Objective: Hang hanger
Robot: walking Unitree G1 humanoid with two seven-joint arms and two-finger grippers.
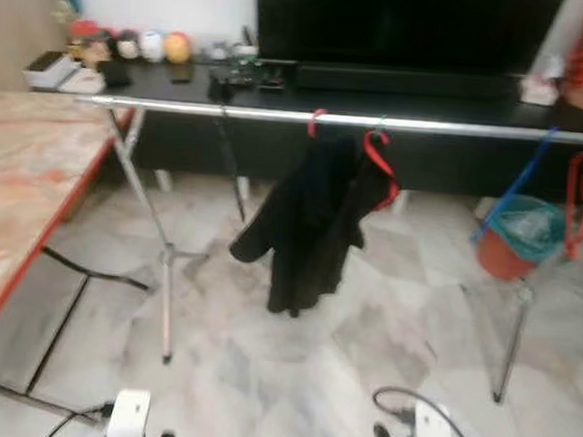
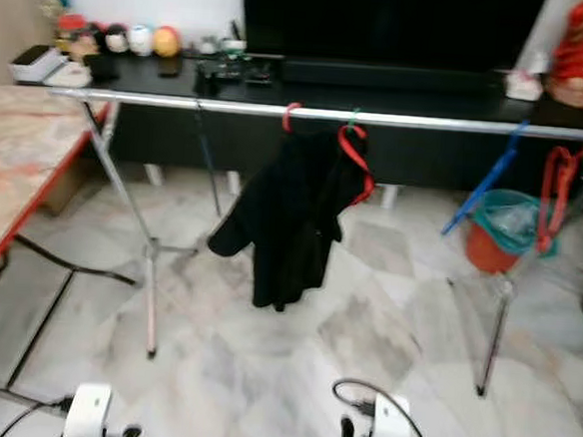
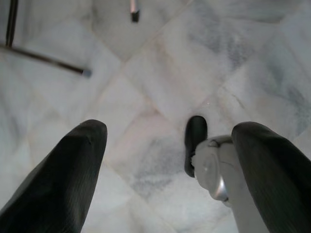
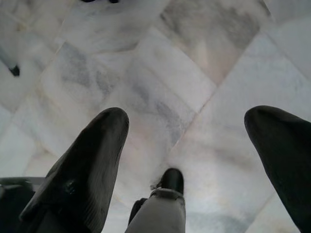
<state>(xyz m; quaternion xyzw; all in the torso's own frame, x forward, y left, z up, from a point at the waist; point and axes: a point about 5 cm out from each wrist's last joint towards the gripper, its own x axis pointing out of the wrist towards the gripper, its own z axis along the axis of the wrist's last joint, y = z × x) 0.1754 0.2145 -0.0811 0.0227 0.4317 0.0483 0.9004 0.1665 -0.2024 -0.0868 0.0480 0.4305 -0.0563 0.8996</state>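
A silver rail (image 1: 279,115) is seen running left to right across the far part of the scene, carried on metal legs (image 1: 167,270) that stand on a pale marble floor (image 1: 362,353). Near the middle of the rail a red hanger (image 1: 379,163) is hooked on, and a black garment (image 1: 311,220) is draped from it, hanging crookedly with one sleeve spread out to the left. A second red hook (image 1: 315,120) is seen on the rail just left of it. Further right, a blue hanger (image 1: 514,189) and a red hanger (image 1: 579,199) are hung from the same rail, and a teal and orange bin (image 1: 518,239) is stood on the floor behind them.

Beyond the rail a long black cabinet (image 1: 380,100) is placed against the wall, with a large dark screen (image 1: 405,26) above it and small round toys (image 1: 143,45) at its left end. A marble-patterned table with a red edge (image 1: 23,200) is seen at the near left.

Both arms are held low at the near edge. The left gripper (image 3: 170,141) is pointed down at the floor with its fingers (image 3: 73,165) spread wide and nothing between them. The right gripper (image 4: 187,141) is likewise aimed at the floor, its fingers (image 4: 92,160) spread wide and empty.
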